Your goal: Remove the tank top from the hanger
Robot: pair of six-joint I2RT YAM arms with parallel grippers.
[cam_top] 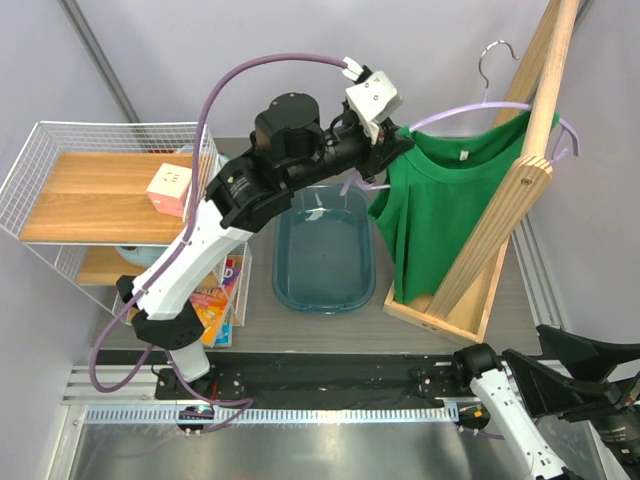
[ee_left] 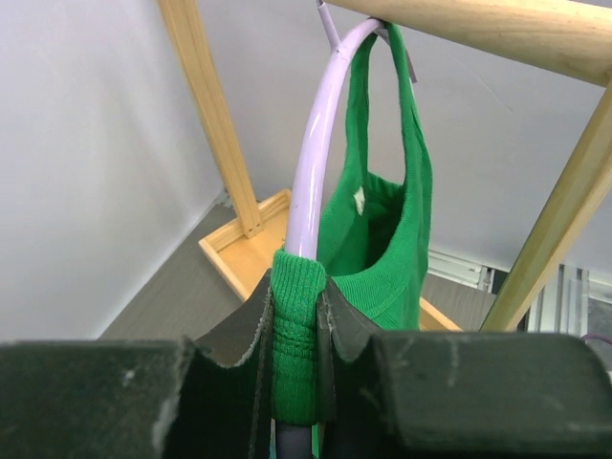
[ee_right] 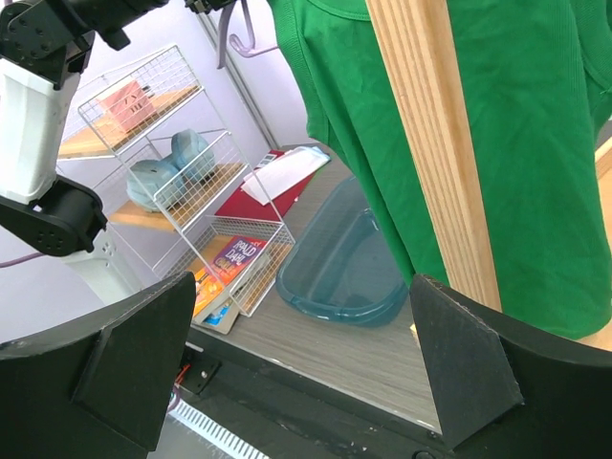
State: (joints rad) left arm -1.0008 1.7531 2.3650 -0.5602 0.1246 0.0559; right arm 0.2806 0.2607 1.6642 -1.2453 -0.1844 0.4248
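Note:
The green tank top (cam_top: 440, 200) hangs on the lilac hanger (cam_top: 470, 108), whose silver hook (cam_top: 492, 60) is free in the air beside the rail of a wooden rack (cam_top: 512, 190). My left gripper (ee_left: 295, 316) is raised at the top's left shoulder. It is shut on the bunched shoulder strap (ee_left: 293, 296), with the hanger arm (ee_left: 316, 143) running through the strap between the jaws. The rest of the top (ee_left: 382, 249) hangs beyond. My right gripper (ee_right: 301, 287) stays at the table's near right edge, open and empty, facing the top (ee_right: 535, 143) from below.
A translucent blue tub (cam_top: 325, 250) lies on the table under my left arm. A white wire shelf (cam_top: 100, 180) with a pink box, books and other items stands on the left. The wooden rack's slanted post (ee_right: 430, 124) crosses in front of the top.

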